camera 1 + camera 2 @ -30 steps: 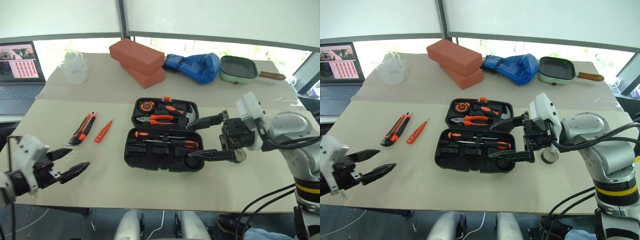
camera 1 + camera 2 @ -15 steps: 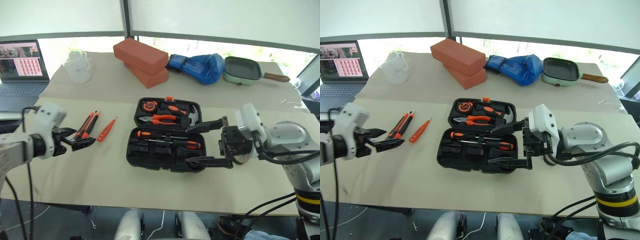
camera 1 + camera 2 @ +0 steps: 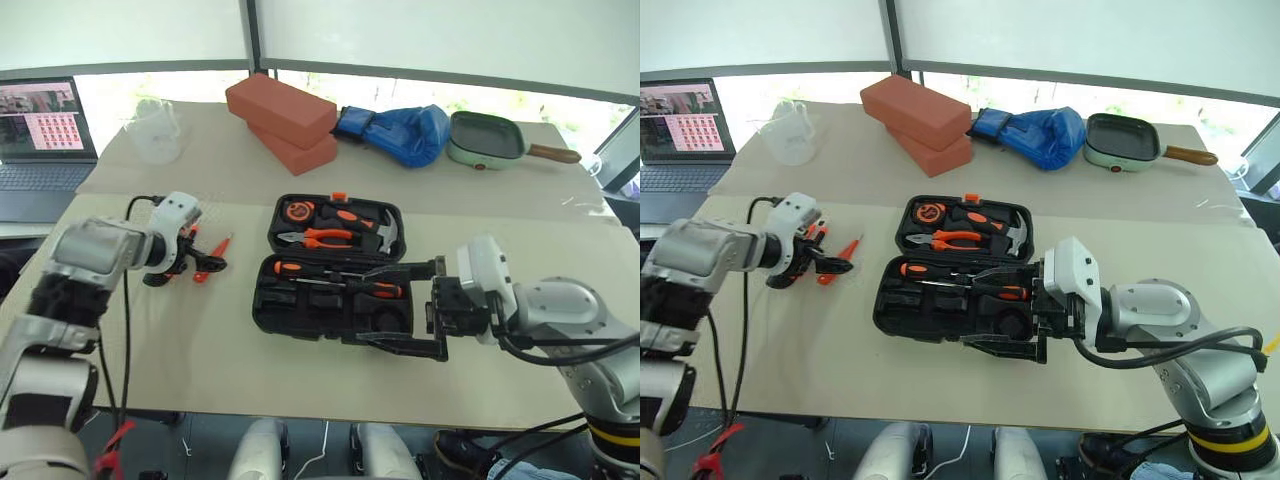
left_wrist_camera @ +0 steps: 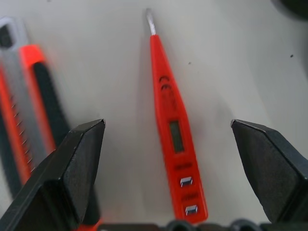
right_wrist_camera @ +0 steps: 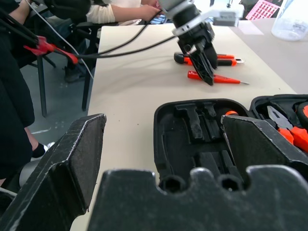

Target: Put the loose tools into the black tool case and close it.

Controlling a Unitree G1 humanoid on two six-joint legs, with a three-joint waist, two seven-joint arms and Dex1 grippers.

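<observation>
1. While the black tool case [image 3: 335, 270] lies open mid-table, it holds pliers [image 3: 318, 238], a hammer [image 3: 385, 232], a tape measure [image 3: 295, 211] and two screwdrivers [image 3: 335, 278].
2. Left gripper [image 4: 175, 159] – wide, empty – has swung from the table edge to straddle the orange screwdriver [image 4: 174, 130] beside the utility knife [image 4: 29, 110].
3. Right gripper [image 3: 1005, 312] – wide, empty – has moved slightly further over the tool case.

In the left wrist view, the blurred orange-and-black utility knife [image 4: 29, 125] is cut off by the picture's edge.

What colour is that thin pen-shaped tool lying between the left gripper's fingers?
Bright orange-red, with a bare metal tip: the tester screwdriver. The left wrist view shows it best.
</observation>
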